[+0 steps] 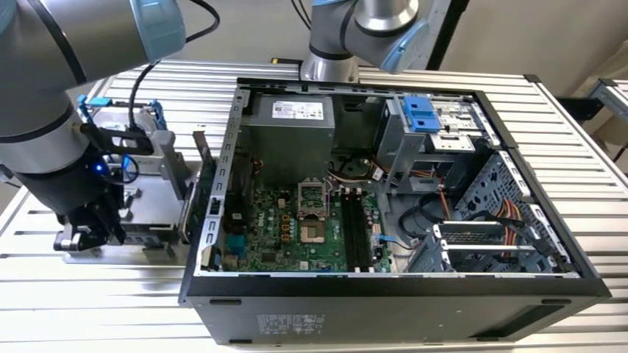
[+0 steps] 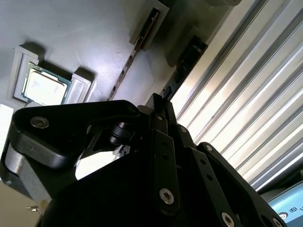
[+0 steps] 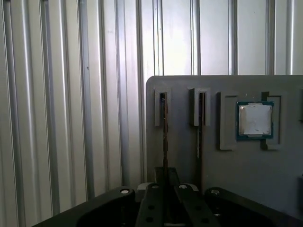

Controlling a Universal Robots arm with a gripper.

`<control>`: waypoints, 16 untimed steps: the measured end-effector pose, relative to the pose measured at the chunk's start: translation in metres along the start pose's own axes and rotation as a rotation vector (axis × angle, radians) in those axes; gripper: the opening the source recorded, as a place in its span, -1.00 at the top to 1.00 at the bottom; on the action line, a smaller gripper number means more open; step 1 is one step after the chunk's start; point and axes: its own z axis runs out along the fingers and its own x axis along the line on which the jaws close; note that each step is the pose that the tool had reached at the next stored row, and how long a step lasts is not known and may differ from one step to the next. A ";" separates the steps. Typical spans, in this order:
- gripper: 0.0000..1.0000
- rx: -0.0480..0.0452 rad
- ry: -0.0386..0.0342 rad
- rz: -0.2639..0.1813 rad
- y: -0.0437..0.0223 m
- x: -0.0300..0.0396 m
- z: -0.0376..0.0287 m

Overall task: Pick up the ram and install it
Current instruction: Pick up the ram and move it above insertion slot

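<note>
tray (image 3: 227, 179): grey block on the slatted table (image 3: 71, 118), just beside the computer case (image 1: 393, 312) on the exterior view's left
tray's slots: two narrow slots side by side, each with a stick standing on its edge; the ram (image 3: 164, 132) in one, a second stick (image 3: 200, 127) in the next
tray's recess: a square silver cpu chip (image 3: 254, 119) lies flat in it, beyond the second stick
case: lid off, green motherboard (image 1: 284, 228) flat on its floor, black memory slots (image 1: 355, 228) running lengthwise
ram's long axis: level along the tray, parallel to the second stick and to the table's ribs, far end at the tray's edge
gripper (image 3: 165, 171): down over the tray, pressed narrow onto the ram's middle, one pad on each face
ram's place: seated in its slot, well apart from the case
</note>
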 end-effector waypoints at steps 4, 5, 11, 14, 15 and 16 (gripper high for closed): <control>1.00 0.0000 0.0000 0.000 0.0001 0.0001 -0.0041; 1.00 0.0000 0.0000 0.000 0.0001 0.0001 -0.0052; 1.00 0.0008 0.0000 0.000 0.0006 0.0002 -0.0097; 1.00 0.0015 -0.0001 0.000 0.0009 0.0002 -0.0115; 1.00 0.0018 -0.0001 0.000 0.0009 0.0002 -0.0121; 1.00 0.0020 -0.0001 0.000 0.0010 0.0002 -0.0128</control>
